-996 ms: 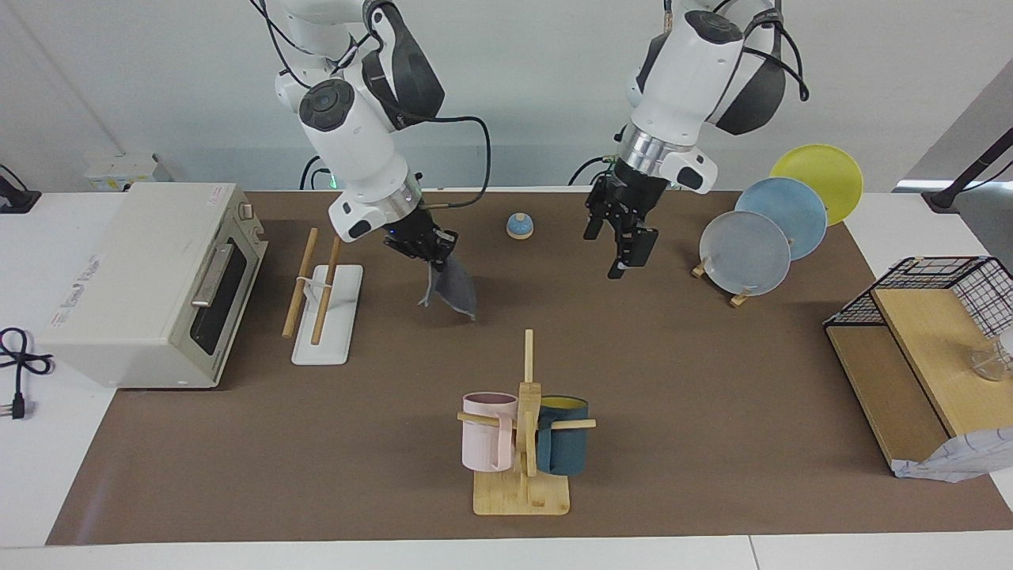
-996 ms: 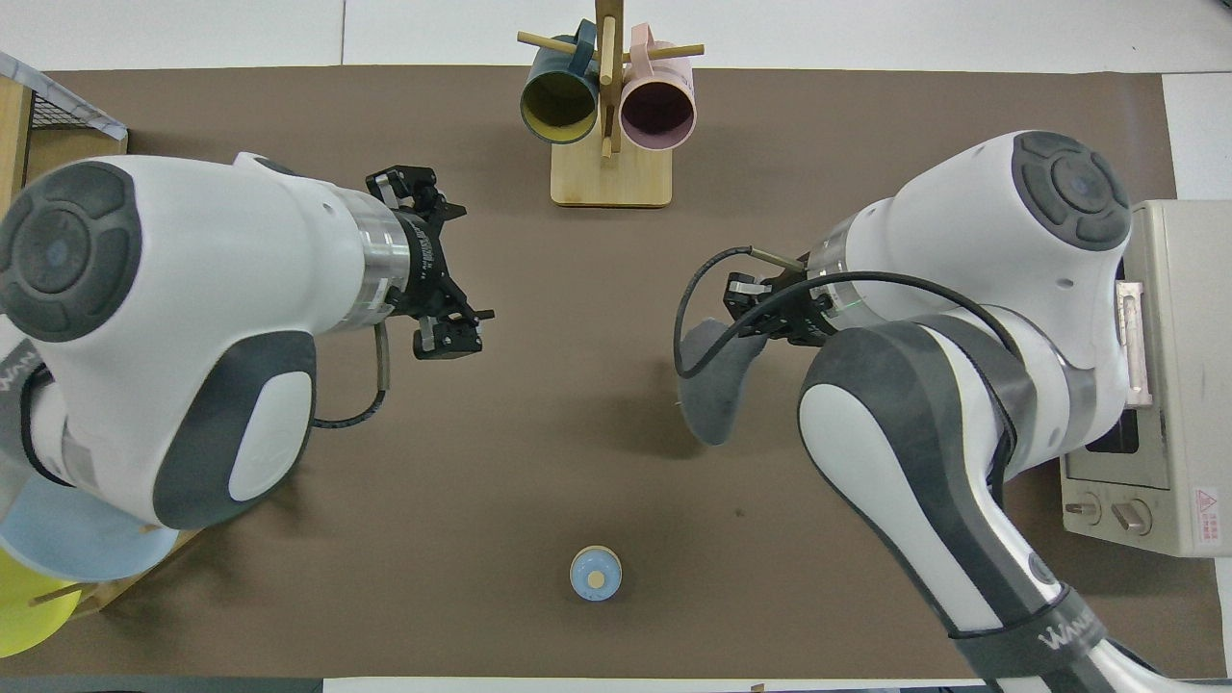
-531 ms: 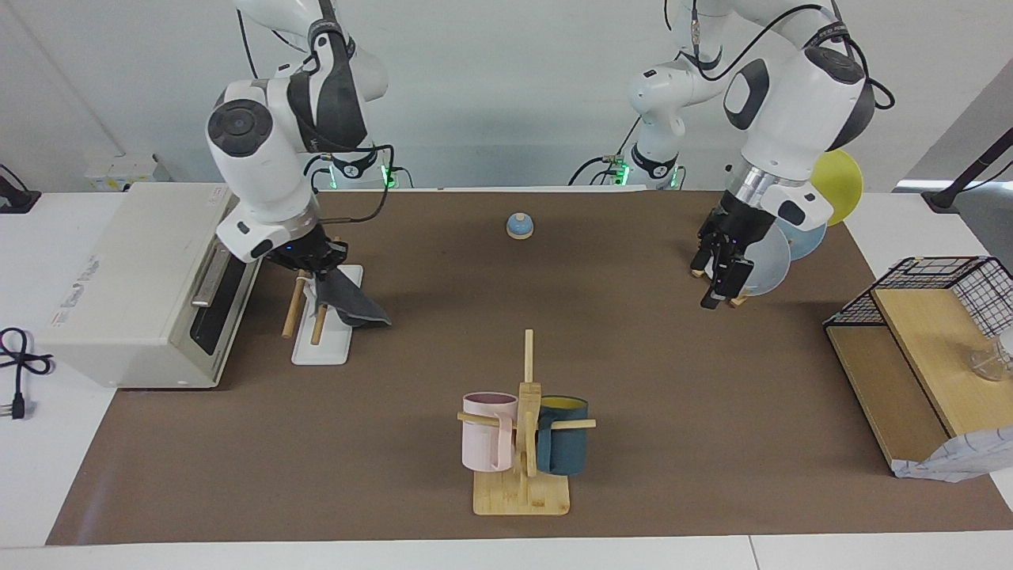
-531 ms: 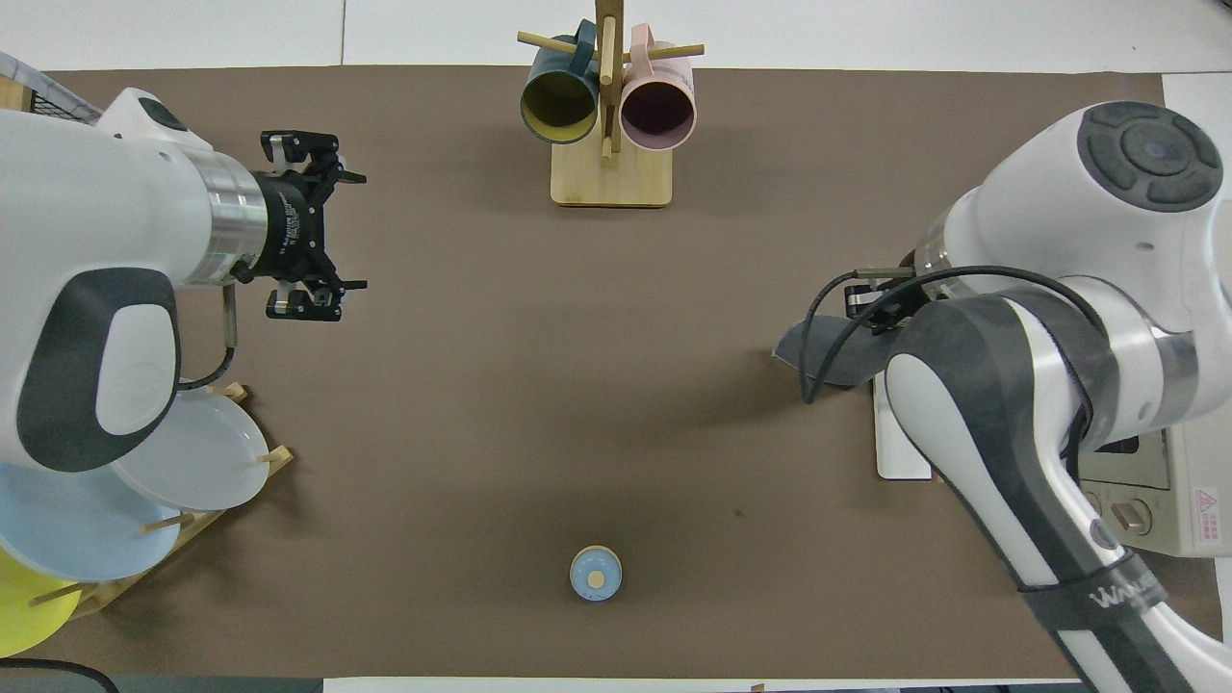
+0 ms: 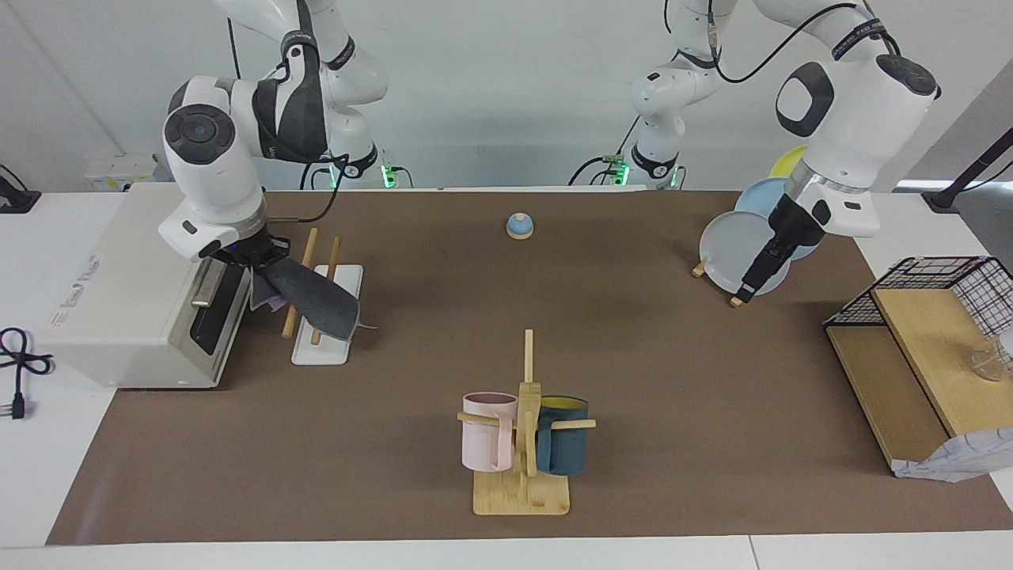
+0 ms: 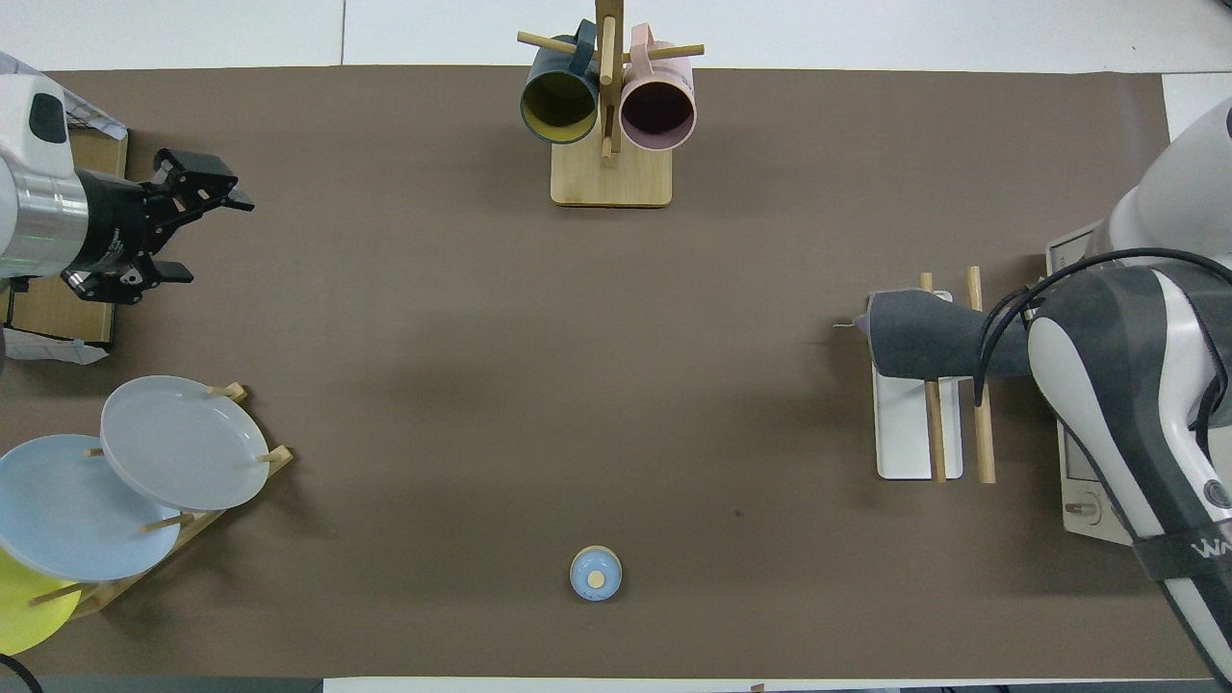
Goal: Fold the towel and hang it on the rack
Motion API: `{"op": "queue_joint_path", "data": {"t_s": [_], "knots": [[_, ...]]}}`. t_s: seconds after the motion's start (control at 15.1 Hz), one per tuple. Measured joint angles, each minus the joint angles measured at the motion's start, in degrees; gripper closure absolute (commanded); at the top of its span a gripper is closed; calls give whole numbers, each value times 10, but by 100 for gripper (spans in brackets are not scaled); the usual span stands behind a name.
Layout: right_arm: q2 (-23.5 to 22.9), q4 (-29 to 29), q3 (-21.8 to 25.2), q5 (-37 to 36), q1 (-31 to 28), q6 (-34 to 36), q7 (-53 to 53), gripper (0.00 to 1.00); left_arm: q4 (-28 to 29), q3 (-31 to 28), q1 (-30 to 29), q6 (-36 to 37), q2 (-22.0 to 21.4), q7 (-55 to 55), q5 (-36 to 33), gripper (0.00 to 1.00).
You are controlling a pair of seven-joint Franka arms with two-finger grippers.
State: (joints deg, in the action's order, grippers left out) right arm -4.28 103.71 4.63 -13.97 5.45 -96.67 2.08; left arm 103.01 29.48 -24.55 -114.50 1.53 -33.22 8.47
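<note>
The towel (image 5: 315,298) (image 6: 922,336) lies dark grey side up across the two wooden rods of the rack (image 5: 328,329) (image 6: 903,438), with a sliver of purple showing underneath. One end hangs past the rod toward the table's middle. My right gripper (image 5: 255,256) is shut on the towel's other end, between the rack and the oven; in the overhead view the arm hides it. My left gripper (image 5: 750,280) (image 6: 206,241) hangs open and holds nothing, over the mat by the plate stand at the left arm's end.
A toaster oven (image 5: 134,277) stands right beside the rack. A wooden mug stand (image 5: 522,443) (image 6: 608,144) holds two mugs at the table's edge farthest from the robots. Three plates on a stand (image 5: 744,252), a small blue bell (image 5: 519,226) and a wire basket on a wooden shelf (image 5: 926,301) are also here.
My right gripper has carried the towel from over the middle of the mat to the rack and laid it across the rods. My left arm has drawn back toward its own end.
</note>
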Motion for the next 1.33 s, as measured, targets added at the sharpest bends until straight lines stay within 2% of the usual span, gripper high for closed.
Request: {"op": "queue_joint_path", "data": {"t_s": [0.13, 0.33, 0.4, 0.53, 0.66, 0.8, 1.06, 1.33], "knots": [[1, 7, 0, 0, -7, 0, 10, 100, -8, -8, 0, 23, 0, 94, -17, 0], [7, 27, 1, 0, -13, 0, 15, 100, -17, -17, 16, 62, -1, 192, -83, 0], [10, 33, 1, 0, -16, -1, 16, 71, -24, -38, 42, 81, -1, 221, -103, 0], [14, 39, 1, 0, -19, -3, 19, 0, -36, -109, 119, 117, -3, 262, -120, 0], [16, 40, 0, 0, -20, -3, 19, 0, -41, -164, 177, 153, -10, 284, -122, 0], [16, 40, -1, 0, -19, -3, 19, 0, -40, -184, 205, 187, -18, 289, -122, 0], [17, 39, -1, 0, -20, -6, 20, 0, -23, -187, 214, 201, -32, 289, -114, 0], [24, 12, -5, 0, -19, -4, 20, 0, -26, -194, 214, 189, -32, 289, -66, 0]]}}
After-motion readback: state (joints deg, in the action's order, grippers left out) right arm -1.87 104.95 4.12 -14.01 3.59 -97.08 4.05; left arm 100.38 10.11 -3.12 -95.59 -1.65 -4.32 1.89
